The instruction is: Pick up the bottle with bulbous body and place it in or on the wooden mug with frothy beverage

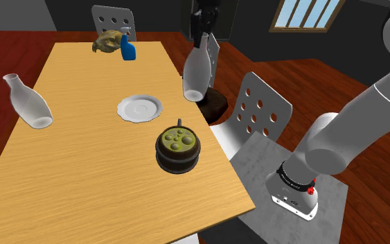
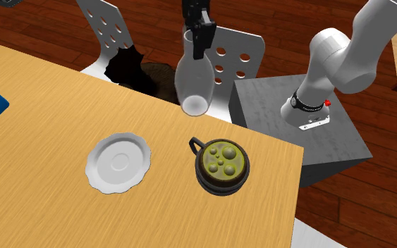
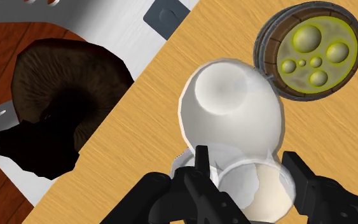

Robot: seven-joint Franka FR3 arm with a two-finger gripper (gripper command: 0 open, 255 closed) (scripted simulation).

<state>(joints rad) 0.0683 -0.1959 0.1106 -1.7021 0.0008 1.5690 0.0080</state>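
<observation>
Shoulder view: the black gripper point(image 1: 201, 29) hangs over the table's point(image 1: 82, 173) far right edge, pinching the neck of a pale, translucent bottle point(image 1: 195, 73) with a bulbous body. The bottle hangs base down, roughly upright, and looks clear of the tabletop. Nearer the camera the dark wooden mug point(image 1: 177, 147) stands on the table, its top a yellow-green froth with bubbles. A white plate point(image 1: 139, 108) lies beside the mug, apart from it.

This view alone takes in the far end of the table:
- a second pale bottle point(image 1: 28, 102) standing upright at the left edge
- a blue object point(image 1: 127, 50) touching a tan skull-like thing point(image 1: 108, 41)

Second exterior view: the bottle's round base faces the camera, just above the mug's handle side. The grey stand point(image 2: 288, 113) sits at the right.

Wrist view: both fingers point(image 3: 201, 167) clasp the bottle's neck between them, which the other views show less plainly. The body bulges away below, with the mug just beside it. A dark brown lump point(image 3: 63, 108) rests on a white chair seat off the table's edge.
</observation>
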